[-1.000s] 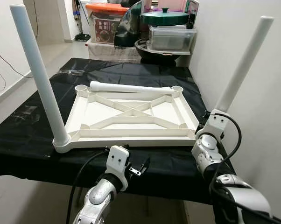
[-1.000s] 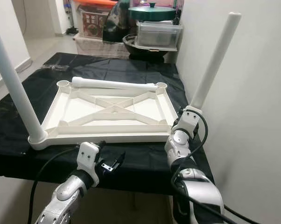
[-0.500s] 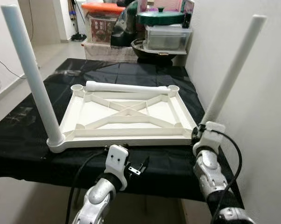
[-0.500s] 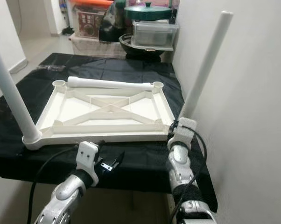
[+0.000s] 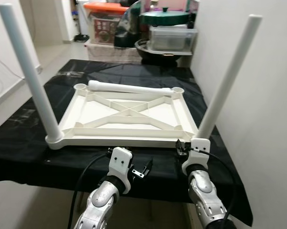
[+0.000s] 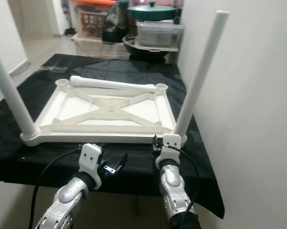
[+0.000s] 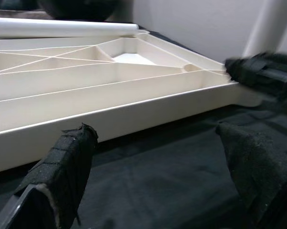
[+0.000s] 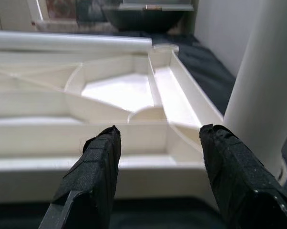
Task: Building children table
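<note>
A white tabletop (image 5: 124, 138) lies upside down on the black-covered table (image 5: 148, 71). One white leg (image 5: 29, 76) stands upright in its near left corner. A second leg (image 5: 227, 76) rises from the near right corner, leaning right. A third leg (image 5: 129, 88) lies across the far edge. My right gripper (image 8: 158, 181) is open just before the near edge, with the leaning leg (image 8: 267, 90) outside its fingers. My left gripper (image 7: 153, 181) is open and holds nothing, low over the cloth before the near edge's middle (image 5: 142, 170).
A white wall (image 5: 272, 105) runs close along the right side of the table. Behind the far end stand a green-lidded pot (image 5: 165, 18), a clear box (image 5: 174, 38) and an orange-lidded box (image 5: 107, 8). Floor opens to the left.
My right arm has drawn back from the base of the right leg and swung left, to in front of the tabletop's near right corner. The head camera shifted. The left gripper stayed put.
</note>
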